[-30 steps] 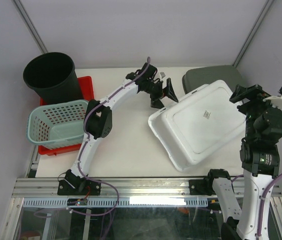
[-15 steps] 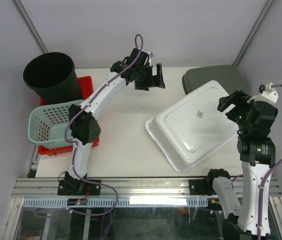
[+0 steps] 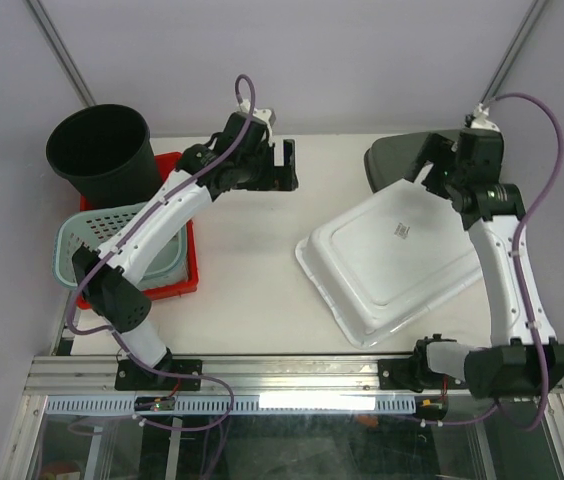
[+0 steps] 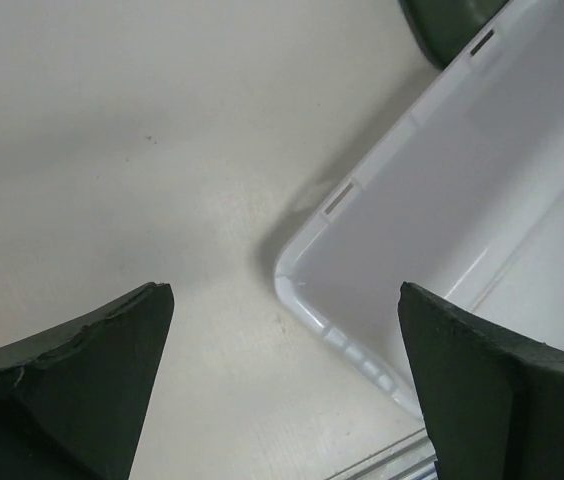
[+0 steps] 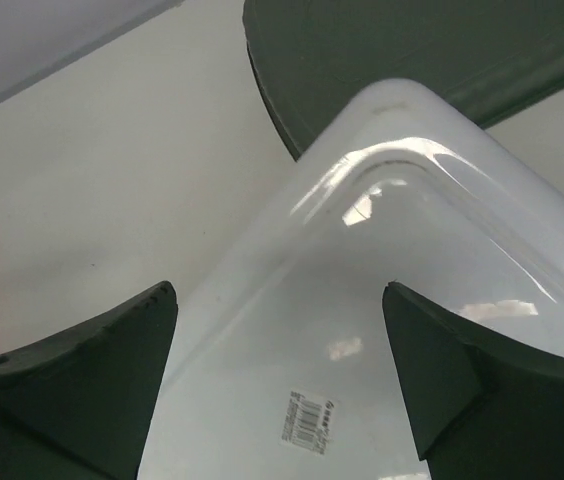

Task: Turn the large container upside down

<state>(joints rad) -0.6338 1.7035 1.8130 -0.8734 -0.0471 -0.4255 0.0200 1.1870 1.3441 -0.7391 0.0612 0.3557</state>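
Fingers (image 4: 82,380) splayed wide on the left gripper (image 4: 284,290) and the right gripper (image 5: 277,290), neither grasping anything (hands off on purpose, I'd guess, job looking done). Directly below the right pair sits the large white plastic container (image 3: 392,265), base and barcode sticker upward, one corner propped on a dark grey plastic lid (image 3: 392,155). Its long axis runs from under them toward the left pair's near side.

The large white plastic container (image 3: 392,265) is lying right of centre, its far corner overlapping the dark grey lid (image 3: 387,160).
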